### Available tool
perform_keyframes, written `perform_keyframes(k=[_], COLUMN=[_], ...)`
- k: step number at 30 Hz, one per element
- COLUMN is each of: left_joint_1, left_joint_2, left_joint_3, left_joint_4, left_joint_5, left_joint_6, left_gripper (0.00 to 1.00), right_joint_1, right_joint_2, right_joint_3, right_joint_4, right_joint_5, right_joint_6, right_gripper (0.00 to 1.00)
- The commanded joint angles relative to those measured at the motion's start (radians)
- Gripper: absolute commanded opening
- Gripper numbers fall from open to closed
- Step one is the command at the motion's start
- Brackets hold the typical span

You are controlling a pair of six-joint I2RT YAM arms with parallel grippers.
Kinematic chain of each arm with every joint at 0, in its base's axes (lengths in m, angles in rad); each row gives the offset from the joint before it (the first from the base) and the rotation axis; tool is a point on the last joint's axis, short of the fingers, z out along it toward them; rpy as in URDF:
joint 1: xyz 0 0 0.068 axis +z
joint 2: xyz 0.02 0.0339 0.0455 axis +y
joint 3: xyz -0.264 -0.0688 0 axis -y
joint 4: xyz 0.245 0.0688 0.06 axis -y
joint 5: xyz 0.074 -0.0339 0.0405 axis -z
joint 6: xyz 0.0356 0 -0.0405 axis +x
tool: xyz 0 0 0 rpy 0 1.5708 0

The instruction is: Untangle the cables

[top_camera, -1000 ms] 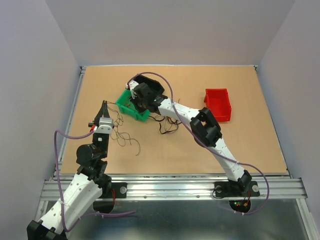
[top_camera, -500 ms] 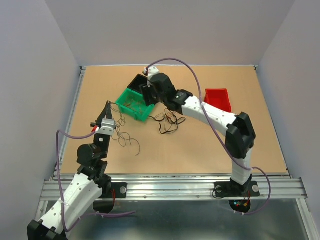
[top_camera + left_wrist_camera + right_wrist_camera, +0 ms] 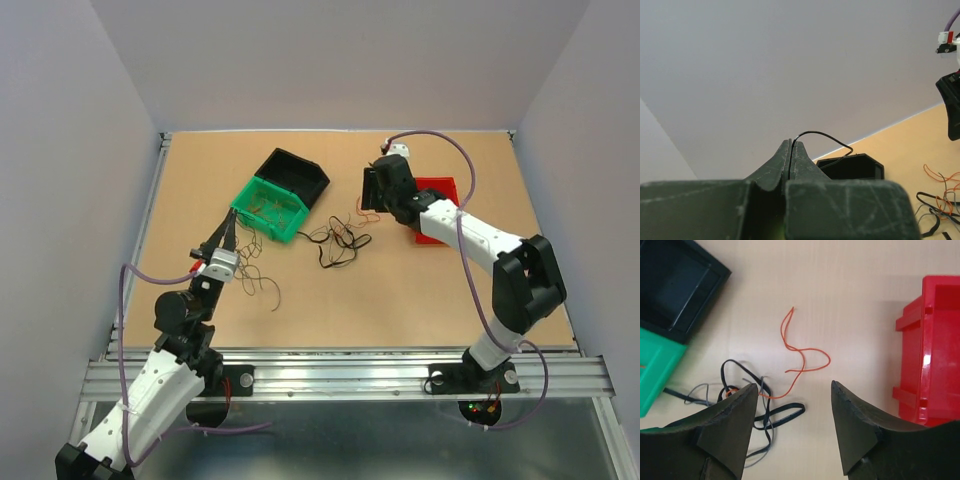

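Two robot arms reached over a tan bench, seen from above and from each wrist. The right arm stretched well out to the right of a green bin that sat near the middle of the bench. The left arm rose from the near edge, below and to the left of that green bin.

A black bin touched the green bin's far right side. A red bin stood well apart to the right of the green bin, partly hidden by the right arm.

The right tool hung between the green bin and the red bin, pointing down. In the wrist view the right tool had its jaws spread wide with nothing between them. The left tool pointed at the green bin's near left corner. Its wrist view showed the left tool pinched together on a thin black cable that arched out from the tips.

The loose cables lay in a small tangle of black loops on the bench just right of the green bin's near side. More thin dark strands curled just below the green bin, near the left tool. One orange-red cable lay in a loose curl to the right of the green bin, under the right tool. A few short brownish wires lay inside the green bin.
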Motion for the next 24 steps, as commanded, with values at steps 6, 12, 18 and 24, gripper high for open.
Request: perform_keyframes(k=[6,12,18,24], left_joint_1=[0.004,0.005,0.004,0.004], left_joint_2=[-0.019,0.004,0.029,0.069], left_joint_3=[-0.015,-0.012,-0.008,-0.001], left_joint_4=[0.044,0.044,0.044,0.031], left_joint_5=[0.077,0.091,0.12,0.204], left_joint_6=[-0.006,-0.001,0.002,0.005], left_gripper=[0.0,0.0,0.0,0.0], right_joint_1=[-0.067,-0.067,-0.067,-0.067], right_joint_2=[0.143,0.207,0.27,0.308], right_joint_3=[0.006,0.026,0.035,0.048], right_joint_4=[0.051,0.052,0.09,0.136], right_joint_5=[-0.046,-0.089,-0.135,-0.198], right_joint_6=[0.19,0.209,0.262,0.285], right_gripper=[0.66,0.66,0.65,0.62])
